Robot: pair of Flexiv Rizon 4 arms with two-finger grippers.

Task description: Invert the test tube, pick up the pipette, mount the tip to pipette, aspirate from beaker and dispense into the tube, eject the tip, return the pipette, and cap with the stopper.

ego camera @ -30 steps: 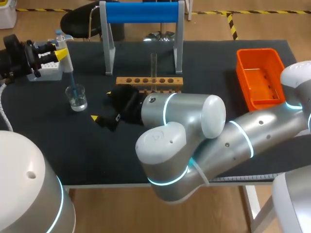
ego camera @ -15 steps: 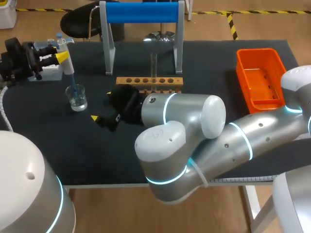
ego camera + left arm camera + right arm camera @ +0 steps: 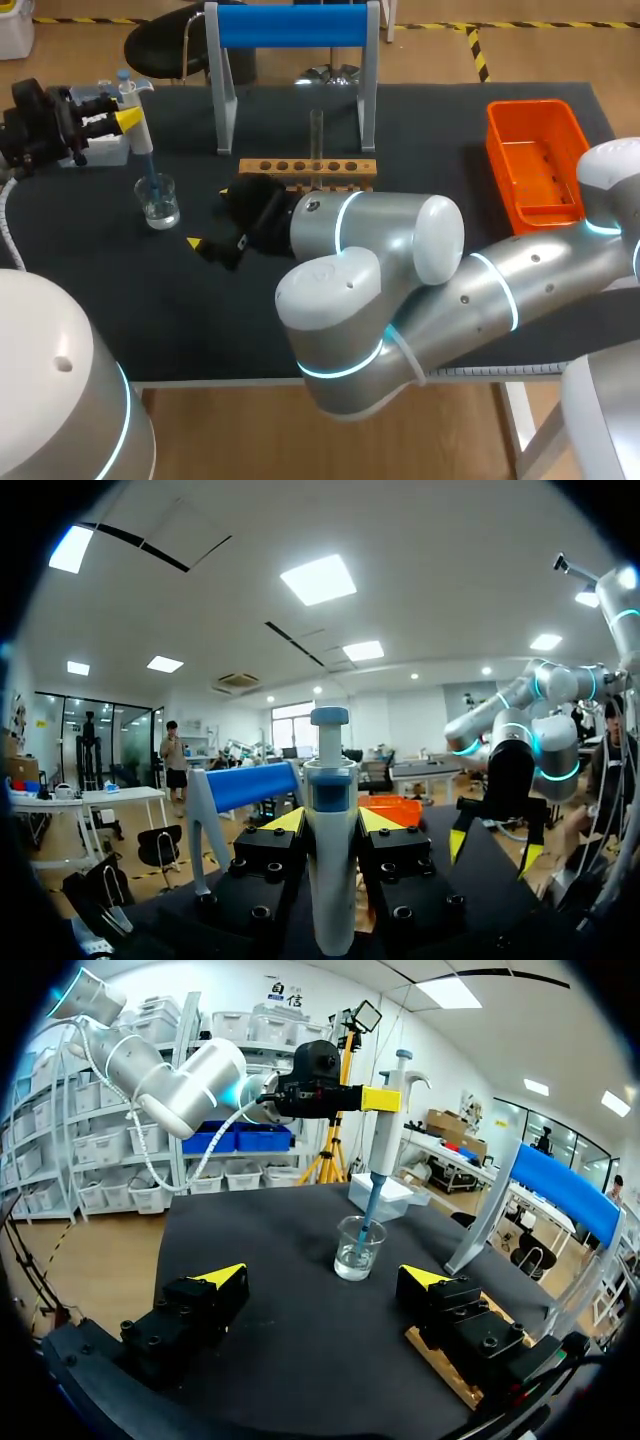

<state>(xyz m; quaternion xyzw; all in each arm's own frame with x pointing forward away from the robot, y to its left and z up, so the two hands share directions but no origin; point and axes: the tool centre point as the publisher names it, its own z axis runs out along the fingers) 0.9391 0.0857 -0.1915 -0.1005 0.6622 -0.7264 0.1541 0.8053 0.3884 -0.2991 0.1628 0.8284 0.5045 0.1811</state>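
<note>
My left gripper (image 3: 122,118) is shut on a white pipette (image 3: 137,120) held upright at the table's left. The pipette's blue tip (image 3: 152,183) dips into the glass beaker (image 3: 159,201) of clear liquid. In the left wrist view the pipette (image 3: 331,860) stands between the yellow-tipped fingers of the left gripper (image 3: 331,822). A clear test tube (image 3: 316,140) stands upright in the wooden rack (image 3: 308,168). My right gripper (image 3: 325,1278) is open and empty, low over the table, a short way from the beaker (image 3: 358,1248) and pipette (image 3: 385,1120).
A blue-topped stand (image 3: 292,26) rises behind the rack. A white tip box (image 3: 100,148) sits at the far left beside the left gripper. An orange tray (image 3: 535,160) lies at the right. My right arm (image 3: 400,260) spans the table's front middle.
The left gripper with the pipette has barely moved, the tip staying in the beaker. The right arm has hardly moved.
</note>
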